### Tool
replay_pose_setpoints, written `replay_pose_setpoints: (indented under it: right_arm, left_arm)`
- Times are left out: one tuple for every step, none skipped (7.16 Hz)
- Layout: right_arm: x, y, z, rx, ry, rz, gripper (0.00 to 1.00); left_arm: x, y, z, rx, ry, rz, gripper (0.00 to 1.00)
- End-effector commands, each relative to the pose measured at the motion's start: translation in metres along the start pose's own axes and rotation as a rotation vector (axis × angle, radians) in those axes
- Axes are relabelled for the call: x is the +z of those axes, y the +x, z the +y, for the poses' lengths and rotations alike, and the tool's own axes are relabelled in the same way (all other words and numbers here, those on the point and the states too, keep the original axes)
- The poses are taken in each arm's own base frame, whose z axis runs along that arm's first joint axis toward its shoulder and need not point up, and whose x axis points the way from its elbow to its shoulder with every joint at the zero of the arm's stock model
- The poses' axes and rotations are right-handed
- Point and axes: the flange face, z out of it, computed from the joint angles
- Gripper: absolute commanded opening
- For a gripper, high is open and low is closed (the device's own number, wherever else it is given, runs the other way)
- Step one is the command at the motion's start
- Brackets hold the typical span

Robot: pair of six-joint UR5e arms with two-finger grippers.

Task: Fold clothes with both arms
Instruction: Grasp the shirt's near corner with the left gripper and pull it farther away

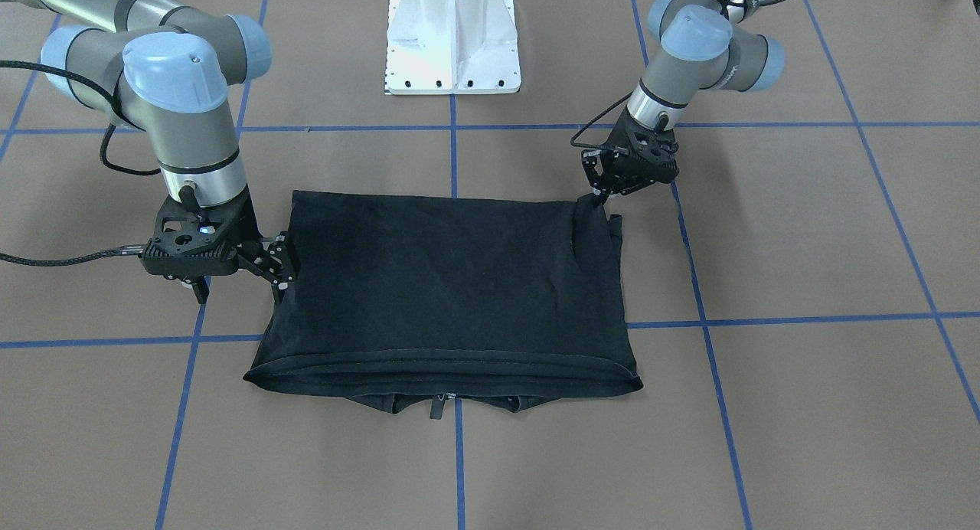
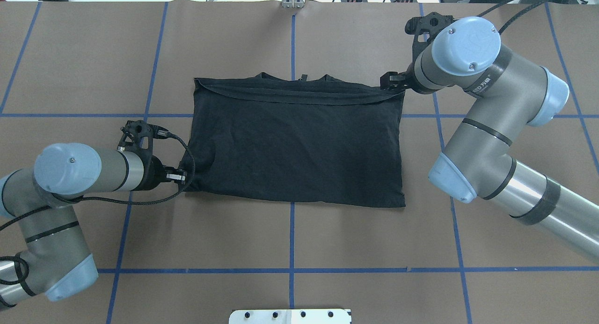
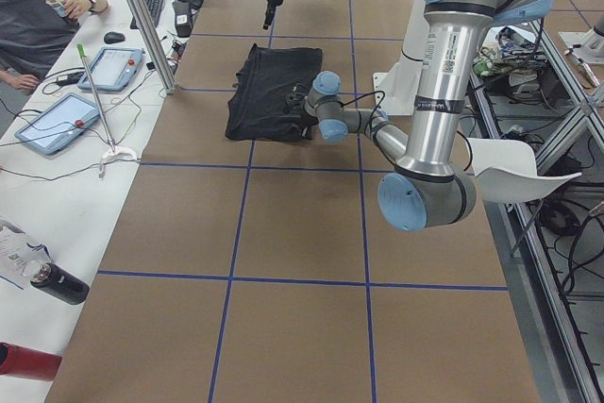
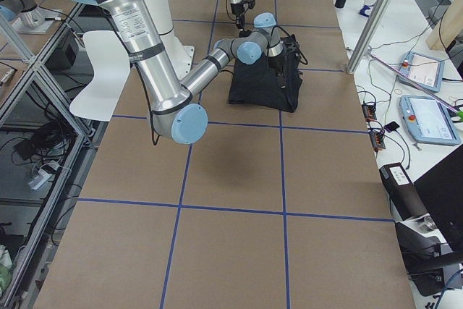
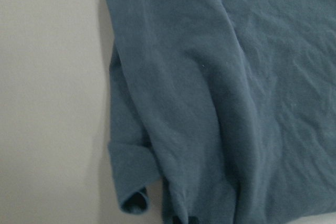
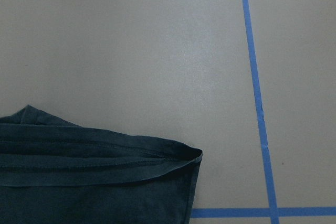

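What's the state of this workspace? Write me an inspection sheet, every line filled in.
Surface: brown table, gridded with blue tape.
Job's things: black T-shirt, folded into a rectangle, plain side up.
Clutter: nothing seen.
Grippers: left gripper at the shirt's robot-side corner; right gripper above the diagonally opposite far corner; left is shut, right is open.
Cables: braided black cable trails off the right wrist.
Surroundings: white pedestal; seated person and tablets at a side bench.

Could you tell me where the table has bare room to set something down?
Bare table lies between the T-shirt and the white base, and beyond the shirt's far edge. Its two ends are crowded by the left gripper and right gripper.
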Motion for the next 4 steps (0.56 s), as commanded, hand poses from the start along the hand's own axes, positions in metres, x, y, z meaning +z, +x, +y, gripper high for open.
replay_pose_setpoints:
  right_arm:
    - [0.002, 0.0, 0.0, 0.003, -0.005, 0.001, 1.0]
    - [0.002, 0.0, 0.001, 0.007, -0.006, 0.002, 1.0]
    - [0.003, 0.0, 0.002, 0.012, -0.007, 0.001, 1.0]
    - [0.003, 0.001, 0.003, 0.012, -0.008, 0.002, 1.0]
  left_arm:
    - [0.009, -0.095, -0.07, 0.133, 0.056, -0.153, 0.0]
    - [0.026, -0.114, -0.111, 0.154, 0.068, -0.201, 0.0]
    - [0.043, -0.137, -0.144, 0.157, 0.083, -0.236, 0.0]
    - [0.068, -0.162, -0.173, 0.199, 0.114, -0.245, 0.0]
